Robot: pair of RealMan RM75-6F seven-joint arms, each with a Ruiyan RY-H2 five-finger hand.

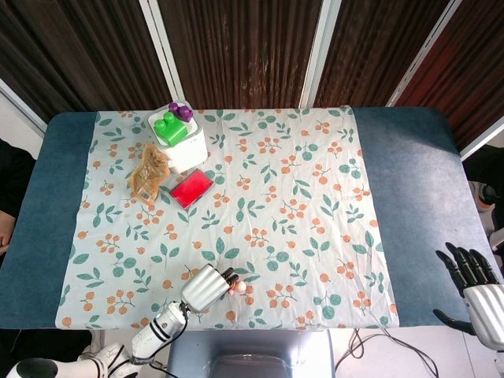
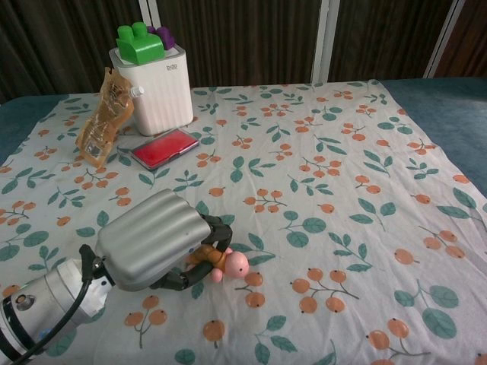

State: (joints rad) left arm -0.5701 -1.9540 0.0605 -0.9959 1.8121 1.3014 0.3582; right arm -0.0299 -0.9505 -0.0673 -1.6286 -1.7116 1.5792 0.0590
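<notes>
Gripping a small turtle toy [image 1: 239, 287], the left hand [image 1: 206, 287] sits at the near edge of the floral cloth [image 1: 299, 181] in the head view, fingers curled around the toy so only its pink end pokes out to the right. Far left on the cloth stands a white box [image 1: 183, 145] with a green block [image 1: 166, 127] and a purple block [image 1: 183, 112] on top; a crinkled brown packet [image 1: 146, 176] leans just left of it and a red case [image 1: 190, 187] lies just near of it. The right hand [image 1: 475, 285] is at the near right corner, above the blue table [image 1: 413, 189], fingers spread and holding nothing.

Chest view: left hand [image 2: 152, 239] low at left, dark fingers [image 2: 204, 266] clamped on the turtle [image 2: 224, 263], which is tilted, pink head pointing right, brown shell mostly hidden under the hand. Whether the toy touches the cloth [image 2: 342, 190] cannot be told. White box [image 2: 156, 90] far left with green block [image 2: 137, 42] and purple block [image 2: 161, 35] on it, packet [image 2: 103, 118] touching its left side, red case [image 2: 163, 147] just in front. Right hand does not show in this view.
</notes>
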